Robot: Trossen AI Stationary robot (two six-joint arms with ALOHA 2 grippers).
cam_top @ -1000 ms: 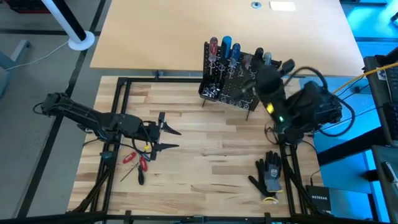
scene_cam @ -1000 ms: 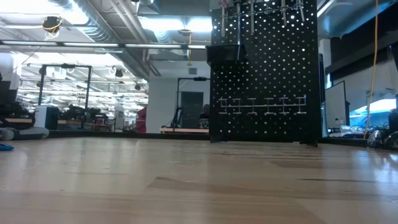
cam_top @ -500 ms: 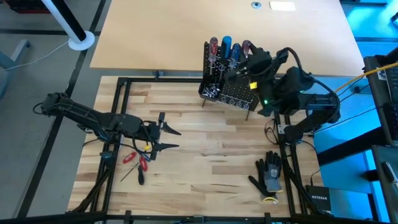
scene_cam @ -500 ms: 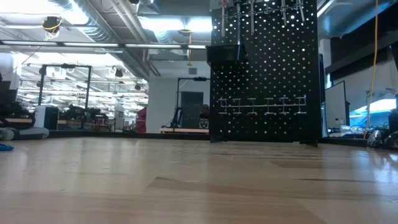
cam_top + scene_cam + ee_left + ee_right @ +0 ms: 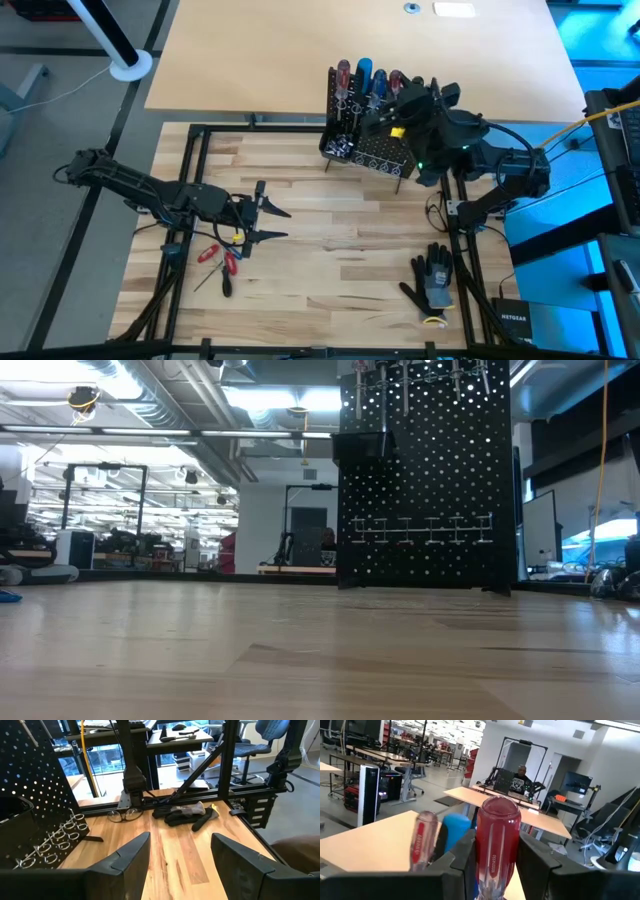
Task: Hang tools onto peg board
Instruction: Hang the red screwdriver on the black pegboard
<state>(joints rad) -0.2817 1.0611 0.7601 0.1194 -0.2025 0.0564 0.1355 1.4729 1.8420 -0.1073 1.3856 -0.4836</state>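
The peg board (image 5: 362,135) stands at the table's far right with red and blue screwdrivers (image 5: 362,72) upright along its top. My right gripper (image 5: 400,95) is at that top row, shut on a red clear-handled screwdriver (image 5: 497,837); another red one (image 5: 425,840) and a blue one (image 5: 456,832) stand just beyond. My left gripper (image 5: 283,224) hovers open over the table's left, nothing between its fingers (image 5: 125,862). Three loose tools (image 5: 222,262) lie flat on the table beside it. My right gripper pinches the red screwdriver's handle (image 5: 496,865) between its two fingers, below the rounded cap. The fingers come level from the table's right side and lie across the handle. The handle stands upright; its shaft is hidden below the fingers.
A black-and-grey glove (image 5: 432,280) lies at the near right, and a pair of glasses (image 5: 122,814) by the right frame post. The board's lower ring holders (image 5: 420,528) and small tray (image 5: 362,445) face the near side. Bare wood lies in the table's middle.
My right gripper has gone toward the table's left and far edge, a little lower, to the top of the peg board, turning at the wrist and keeping the red screwdriver upright in its hold.
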